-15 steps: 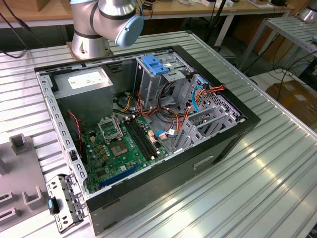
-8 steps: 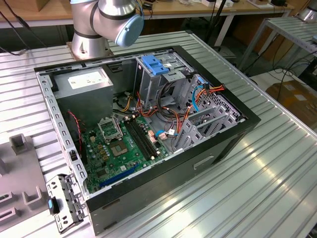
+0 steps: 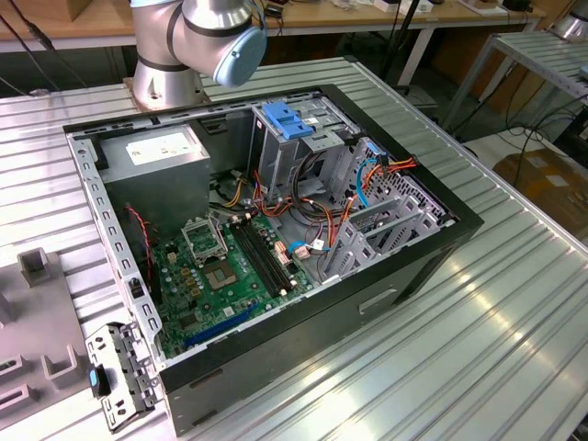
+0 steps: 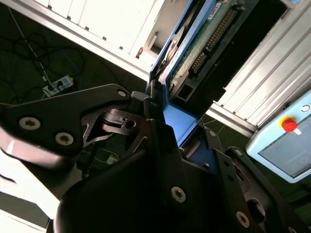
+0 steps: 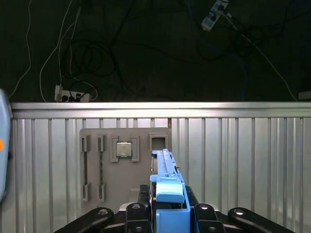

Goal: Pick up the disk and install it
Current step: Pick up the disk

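The disk point(image 5: 167, 187) stands on edge between my fingers, its blue plastic side rail towards the camera in the first wrist view. The second wrist view shows the disk point(image 4: 197, 46) from its underside, with a green circuit board and blue rail. My gripper point(image 5: 167, 216) is shut on it, and its black fingers point(image 4: 146, 109) clamp the blue end. It hangs above the ribbed metal table point(image 5: 243, 160). In the exterior view the open computer case point(image 3: 276, 230) lies on the table, with a grey drive cage point(image 3: 303, 156) topped by a blue latch point(image 3: 289, 122).
Inside the case are a grey power-supply box point(image 3: 152, 156), a green motherboard point(image 3: 230, 266) and coloured cables point(image 3: 386, 170). A grey fixture plate point(image 5: 124, 165) carrying a chip point(image 5: 124, 149) lies below the gripper. The arm's base point(image 3: 170, 55) stands behind the case. A pendant with a red button point(image 4: 289, 125) is nearby.
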You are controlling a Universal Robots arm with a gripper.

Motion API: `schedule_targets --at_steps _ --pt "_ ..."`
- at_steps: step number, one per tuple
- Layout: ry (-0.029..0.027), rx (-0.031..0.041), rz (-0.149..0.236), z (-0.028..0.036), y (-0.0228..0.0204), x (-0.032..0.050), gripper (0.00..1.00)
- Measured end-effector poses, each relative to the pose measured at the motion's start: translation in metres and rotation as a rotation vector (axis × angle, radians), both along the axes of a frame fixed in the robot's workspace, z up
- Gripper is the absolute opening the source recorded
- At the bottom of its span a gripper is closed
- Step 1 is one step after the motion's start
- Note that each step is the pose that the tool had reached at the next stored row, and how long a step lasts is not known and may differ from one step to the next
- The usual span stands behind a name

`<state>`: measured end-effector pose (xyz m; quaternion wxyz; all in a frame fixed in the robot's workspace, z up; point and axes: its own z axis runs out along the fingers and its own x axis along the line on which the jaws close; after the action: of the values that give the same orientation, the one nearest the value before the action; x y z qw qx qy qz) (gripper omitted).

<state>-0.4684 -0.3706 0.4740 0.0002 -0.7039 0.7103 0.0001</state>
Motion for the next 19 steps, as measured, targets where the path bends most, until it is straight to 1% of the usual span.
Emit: schedule_targets --at_steps 6,10,17,19 --pt "0.0000 0.0000 0.000 0.0097 0.0000 0.0001 0.37" --pt "0.0000 -0.0001 0.000 0.0187 0.0000 0.0002 0.37" --pt "-0.0001 0.0000 0.000 0.0190 0.0000 0.0004 0.37" --pt "0.0000 0.0000 0.000 0.0191 0.0000 0.0020 0.37"
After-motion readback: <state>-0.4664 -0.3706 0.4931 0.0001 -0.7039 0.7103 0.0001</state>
